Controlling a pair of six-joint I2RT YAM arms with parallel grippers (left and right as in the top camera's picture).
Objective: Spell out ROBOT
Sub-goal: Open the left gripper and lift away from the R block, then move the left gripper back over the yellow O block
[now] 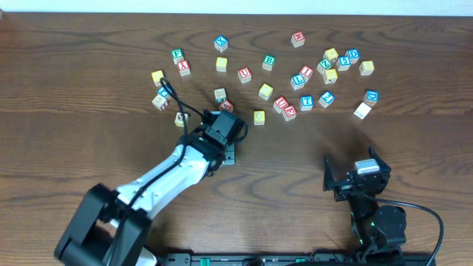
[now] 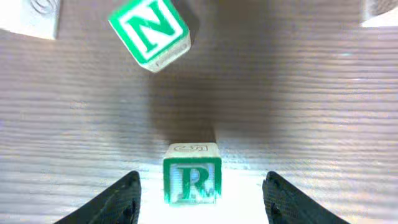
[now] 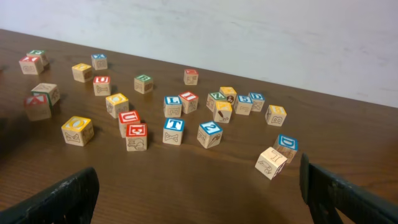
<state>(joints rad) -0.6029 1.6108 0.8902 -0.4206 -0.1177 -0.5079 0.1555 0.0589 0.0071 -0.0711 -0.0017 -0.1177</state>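
Two released: left pincer [image 2: 202, 182] (around R block [image 2: 192, 179]), right pincer [image 3: 198, 173] | dark wood table [image 1: 74, 111] | white wall [image 3: 249, 37]

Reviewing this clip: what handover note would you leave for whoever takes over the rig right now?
Left gripper: open, fingers either side of the green R block, not touching it. The block stands on the table, just short of the green N block.
Right gripper: open, empty, parked on its own side.
Yellow O block, green B block and blue T block lie loose in the scatter.
Done: at most the R.
Left: O, B, O, T; no second O identified.
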